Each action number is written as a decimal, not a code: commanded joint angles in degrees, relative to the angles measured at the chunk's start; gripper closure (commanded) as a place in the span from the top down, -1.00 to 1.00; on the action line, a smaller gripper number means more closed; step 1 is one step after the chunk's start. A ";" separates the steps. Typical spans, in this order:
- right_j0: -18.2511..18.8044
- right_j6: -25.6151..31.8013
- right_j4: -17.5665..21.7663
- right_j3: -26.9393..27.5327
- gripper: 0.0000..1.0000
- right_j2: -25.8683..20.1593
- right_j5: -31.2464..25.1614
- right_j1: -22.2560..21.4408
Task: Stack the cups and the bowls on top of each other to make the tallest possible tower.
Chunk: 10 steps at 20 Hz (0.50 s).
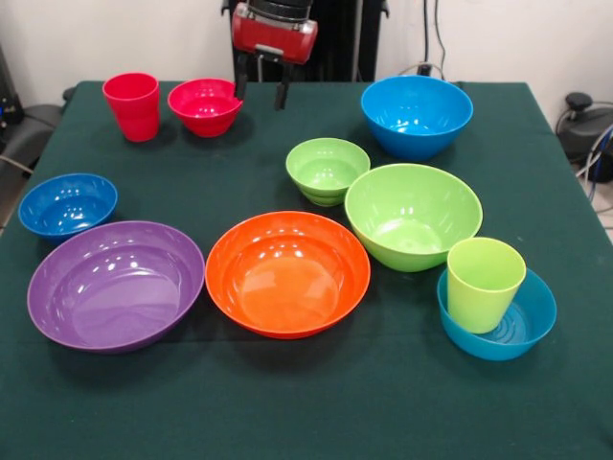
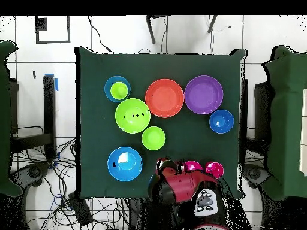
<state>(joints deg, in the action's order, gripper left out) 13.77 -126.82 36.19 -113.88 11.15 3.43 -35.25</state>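
The lime-green tumbler (image 1: pixel 484 281) stands upright inside the teal-blue bowl (image 1: pixel 525 329) at the near right; overhead it shows as the tumbler (image 2: pixel 120 90) in the bowl (image 2: pixel 108 88). The red tumbler (image 1: pixel 132 105) and the small red bowl (image 1: pixel 205 106) stand side by side at the far left. The small dark-blue bowl (image 1: pixel 67 203) sits at the left edge. My gripper (image 1: pixel 261 84) hangs open and empty at the table's far edge, just right of the red bowl and apart from it. Overhead it (image 2: pixel 163 165) is partly hidden by the arm.
A large purple bowl (image 1: pixel 115 285) sits at the near left and an orange bowl (image 1: pixel 287 273) at the near middle. A large lime bowl (image 1: pixel 413 216), a small ribbed lime bowl (image 1: pixel 327 170) and a large blue bowl (image 1: pixel 417 115) fill the right half.
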 commanded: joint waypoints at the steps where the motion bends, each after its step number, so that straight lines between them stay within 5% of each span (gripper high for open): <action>1: 3.40 1.55 5.39 4.93 1.00 -5.47 0.28 -0.44; 10: 6.29 1.88 7.55 4.76 1.00 -7.72 -1.06 -0.46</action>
<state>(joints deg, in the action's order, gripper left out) 18.88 -126.82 39.73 -113.35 10.54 3.43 -35.75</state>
